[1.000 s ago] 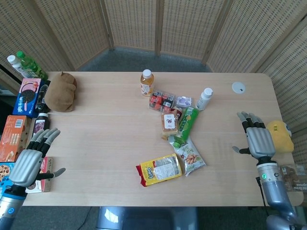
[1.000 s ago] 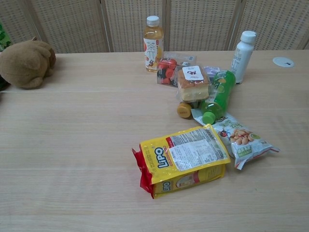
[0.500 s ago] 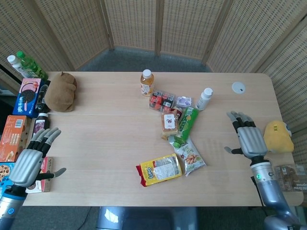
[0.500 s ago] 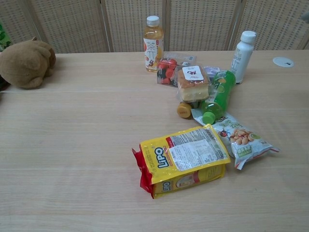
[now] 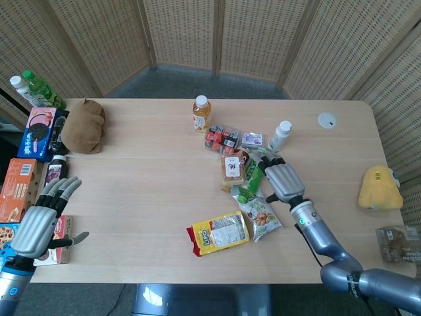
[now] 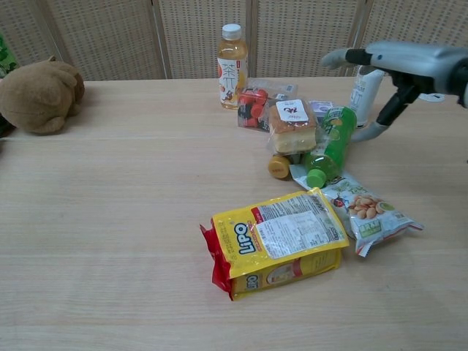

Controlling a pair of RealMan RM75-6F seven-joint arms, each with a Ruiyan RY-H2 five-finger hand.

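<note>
- My right hand [image 5: 281,179] hovers at frame centre-right, fingers spread and holding nothing, just above the green bottle [image 5: 255,169].
- The green bottle [image 6: 329,145] lies on its side, cap toward the lower edge, its neck resting on the nut snack packet [image 6: 364,212] and its body beside the wrapped cake [image 6: 292,125].
- Judgement: I should lower onto the bottle's mid-body and close across its width, not along it, since a round bottle will likely roll.
- Judgement: I should keep my fingers clear of the white bottle [image 6: 366,75] standing just behind; a knock could topple it.
- My left hand [image 5: 41,219] rests open at the lower left, over the snack boxes [image 5: 20,187], well apart from this work.
</note>
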